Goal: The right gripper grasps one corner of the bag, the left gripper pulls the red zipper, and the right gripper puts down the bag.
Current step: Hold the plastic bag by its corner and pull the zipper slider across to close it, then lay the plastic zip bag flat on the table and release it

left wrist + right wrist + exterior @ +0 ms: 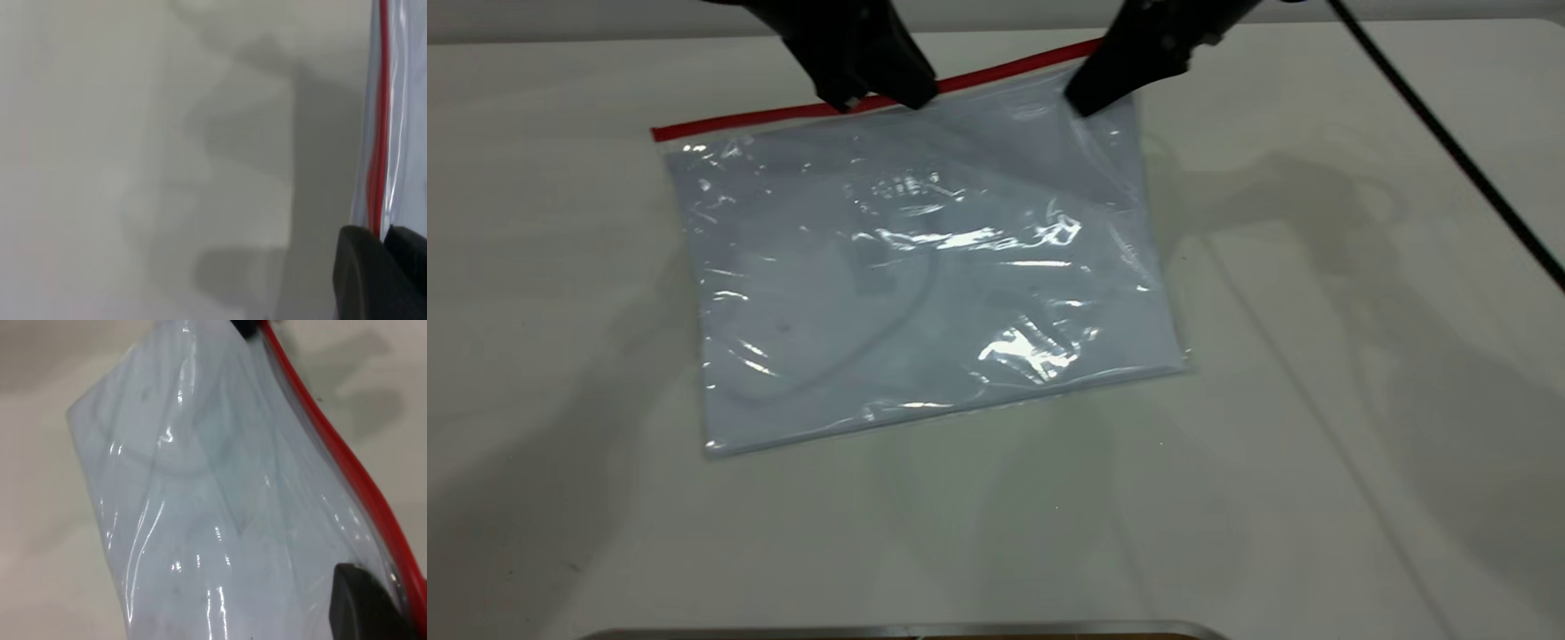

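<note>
The bag [925, 276] is a clear pouch with white paper inside, held up over the table by its far edge. The red zipper [738, 120] runs along its far edge. My left gripper [882, 100] sits on that strip near its middle. In the left wrist view its fingers [360, 273] are closed around the red zipper [381, 147]. My right gripper [1083, 100] is shut on the bag's far right corner. In the right wrist view one finger [363, 603] presses on the bag [200, 520] beside the red zipper [347, 460]; the other finger is hidden beneath.
A thin black cable [1449, 142] crosses the table [1316, 400] at the right. A metal-edged object [907, 631] lies along the near edge. The left gripper also shows in the right wrist view [245, 327] on the strip.
</note>
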`<state>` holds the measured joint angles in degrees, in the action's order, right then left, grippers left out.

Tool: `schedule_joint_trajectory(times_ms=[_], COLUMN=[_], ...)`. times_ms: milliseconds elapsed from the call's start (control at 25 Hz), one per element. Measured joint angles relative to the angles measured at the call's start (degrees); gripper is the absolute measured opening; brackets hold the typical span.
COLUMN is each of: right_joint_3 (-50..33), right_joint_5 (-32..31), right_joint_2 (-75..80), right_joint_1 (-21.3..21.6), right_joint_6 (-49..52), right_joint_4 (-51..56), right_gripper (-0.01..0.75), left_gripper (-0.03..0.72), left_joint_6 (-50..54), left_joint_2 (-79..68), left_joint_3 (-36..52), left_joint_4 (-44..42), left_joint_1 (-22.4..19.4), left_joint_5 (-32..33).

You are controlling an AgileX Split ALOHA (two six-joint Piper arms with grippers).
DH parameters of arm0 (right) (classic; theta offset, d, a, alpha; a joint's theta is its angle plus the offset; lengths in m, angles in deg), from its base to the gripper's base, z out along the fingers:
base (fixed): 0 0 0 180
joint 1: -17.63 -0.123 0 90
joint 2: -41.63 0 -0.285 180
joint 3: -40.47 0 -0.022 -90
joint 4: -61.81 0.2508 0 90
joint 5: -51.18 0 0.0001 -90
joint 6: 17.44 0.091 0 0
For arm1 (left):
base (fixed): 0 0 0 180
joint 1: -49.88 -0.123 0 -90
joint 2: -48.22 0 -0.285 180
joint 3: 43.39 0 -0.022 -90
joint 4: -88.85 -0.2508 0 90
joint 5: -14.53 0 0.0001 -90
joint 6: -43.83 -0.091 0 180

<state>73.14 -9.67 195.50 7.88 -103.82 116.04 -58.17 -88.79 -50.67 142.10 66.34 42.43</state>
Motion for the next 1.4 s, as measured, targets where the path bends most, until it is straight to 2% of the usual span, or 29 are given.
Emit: schedule_joint_trajectory(times_ms=[520, 760, 920, 1040, 1120, 1280, 1400], right_joint_3=[0.0, 0.0, 0.0, 0.0, 0.0, 0.06, 0.11], right_joint_5=[0.05, -0.16, -0.1, -0.1, 0.01, 0.48, 2.6], right_joint_2=[0.0, 0.0, 0.0, 0.0, 0.0, 0.0, -0.29], right_joint_1=[6.75, 8.67, 8.66, 8.75, 9.14, 9.52, 9.59], right_joint_6=[5.98, 10.97, 11.9, 12.3, 12.56, 13.1, 13.28], right_joint_4=[-1.52, -2.02, -1.96, -2.12, -2.33, -2.59, -3.04], right_gripper=[0.035, 0.042, 0.08, 0.188, 0.312, 0.565, 0.676], left_gripper=[0.053, 0.053, 0.064, 0.106, 0.167, 0.355, 0.493], left_joint_6=[14.67, 16.11, 16.27, 16.57, 17.27, 17.82, 20.97], left_joint_2=[0.0, 0.0, 0.0, 0.0, 0.0, 0.0, 0.39], left_joint_3=[0.0, 0.0, -0.06, -0.06, -0.06, -0.06, -0.06], left_joint_4=[-12.51, -14.61, -14.61, -14.91, -14.37, -10.07, -8.63], left_joint_1=[-5.97, -6.64, -6.64, -6.64, -6.97, -7.19, -7.19], left_joint_5=[1.68, 2.57, 2.75, 2.81, 2.82, 2.82, 2.82])
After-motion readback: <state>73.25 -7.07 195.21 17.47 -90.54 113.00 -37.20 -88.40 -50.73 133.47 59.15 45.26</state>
